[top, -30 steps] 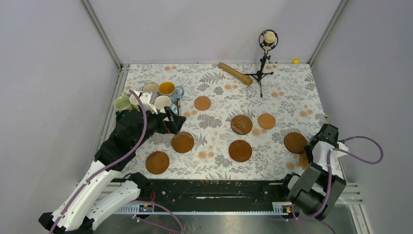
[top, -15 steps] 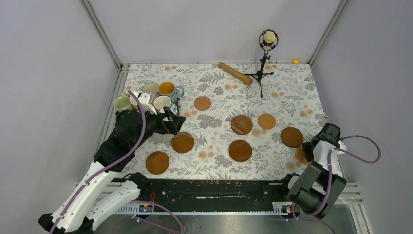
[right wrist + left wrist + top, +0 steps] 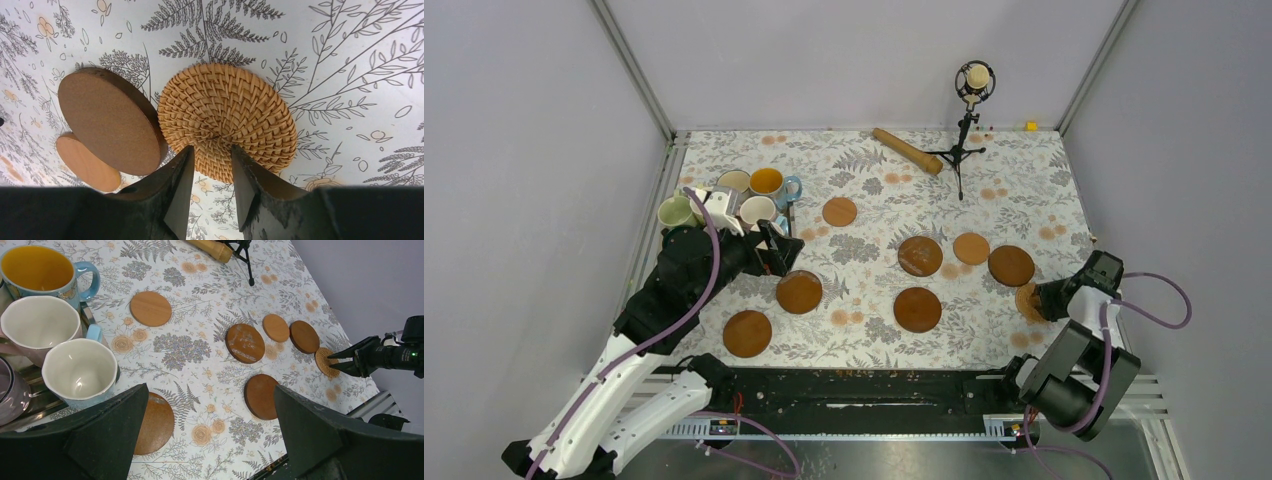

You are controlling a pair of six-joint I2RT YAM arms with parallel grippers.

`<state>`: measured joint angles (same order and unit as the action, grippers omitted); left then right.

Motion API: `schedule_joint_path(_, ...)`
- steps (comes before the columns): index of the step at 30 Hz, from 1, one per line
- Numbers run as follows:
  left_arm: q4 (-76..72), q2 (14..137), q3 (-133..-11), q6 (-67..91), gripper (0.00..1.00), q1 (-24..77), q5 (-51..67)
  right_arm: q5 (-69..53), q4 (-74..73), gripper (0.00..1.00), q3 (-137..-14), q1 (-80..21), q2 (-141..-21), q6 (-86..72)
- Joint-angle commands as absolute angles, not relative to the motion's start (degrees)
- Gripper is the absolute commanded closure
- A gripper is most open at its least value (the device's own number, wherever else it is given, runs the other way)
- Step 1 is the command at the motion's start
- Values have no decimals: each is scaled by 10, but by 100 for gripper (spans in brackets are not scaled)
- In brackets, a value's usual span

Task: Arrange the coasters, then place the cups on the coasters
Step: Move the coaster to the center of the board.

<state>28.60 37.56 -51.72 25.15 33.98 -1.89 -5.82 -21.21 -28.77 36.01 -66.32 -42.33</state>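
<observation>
Your top camera sits high behind the near edge of the table point(image 3: 1024, 180) and looks down and forward, far enough off to take in the whole cloth. Your left wrist camera rides above the left side, near the cups point(image 3: 80, 371), facing across the table toward its right side at middle range. Your right wrist camera hangs very close, tilted down onto the woven coaster point(image 3: 227, 120). All three views share that coaster and the dark disc point(image 3: 110, 120) just beside it.

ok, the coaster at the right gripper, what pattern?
Coaster: tan woven wicker, clearest in right wrist view.
</observation>
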Motion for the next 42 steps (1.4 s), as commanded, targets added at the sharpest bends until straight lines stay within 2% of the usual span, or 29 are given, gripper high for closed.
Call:
schedule_joint_path(1, 255, 368, -521, 255, 1, 342, -17, -89, -276, 59, -287, 356, -706, -416)
schedule_joint_path(14, 252, 371, -522, 258, 1, 342, -5, -184, -277, 59, -262, 340, -712, -407)
schedule_joint_path(25, 252, 361, -519, 255, 1, 342, -18, -201, -264, 59, -257, 157, -683, -461)
schedule_joint_path(35, 252, 366, -519, 256, 1, 343, -18, -204, -251, 59, -244, 81, -644, -503)
schedule_joint_path(42, 252, 370, -518, 252, 1, 342, -19, -194, -286, 57, -299, 51, -564, -424)
